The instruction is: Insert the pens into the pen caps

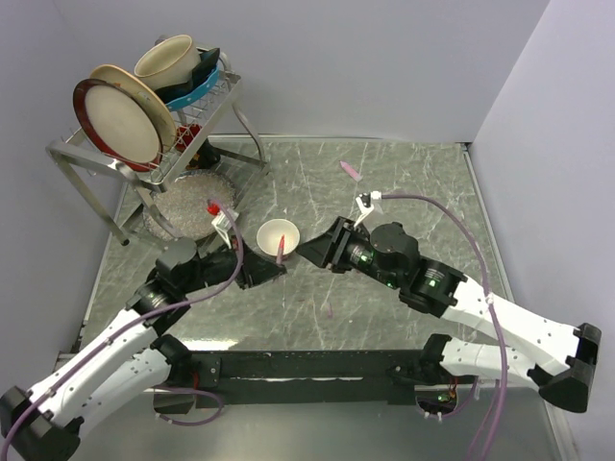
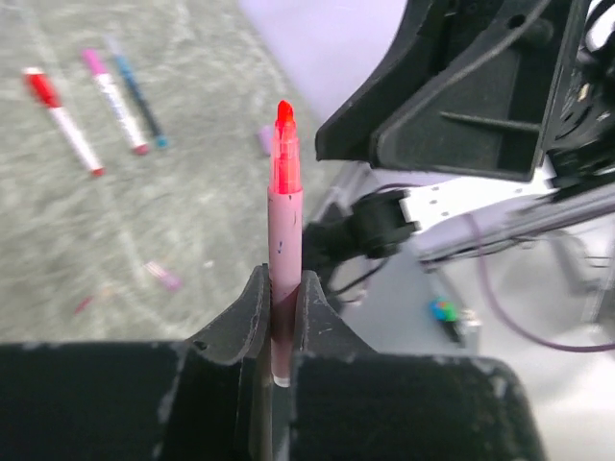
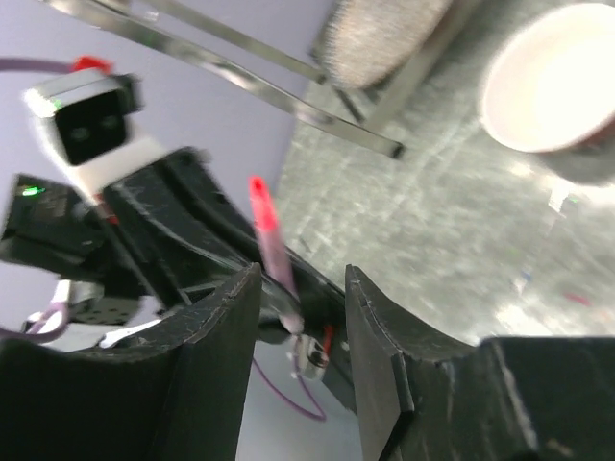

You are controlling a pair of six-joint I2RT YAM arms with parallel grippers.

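The left claw is clamped on the lower barrel of a pen – pink barrel, red top end – and holds it upright over the middle of the counter, just on the near side of a small white bowl. The right claw faces it from the right with its jaws apart, both still short of the pen. Three more pens – with red, pink and blue ends – lie side by side on the counter, apart from both claws. A dish rack with plates stands at the far left.
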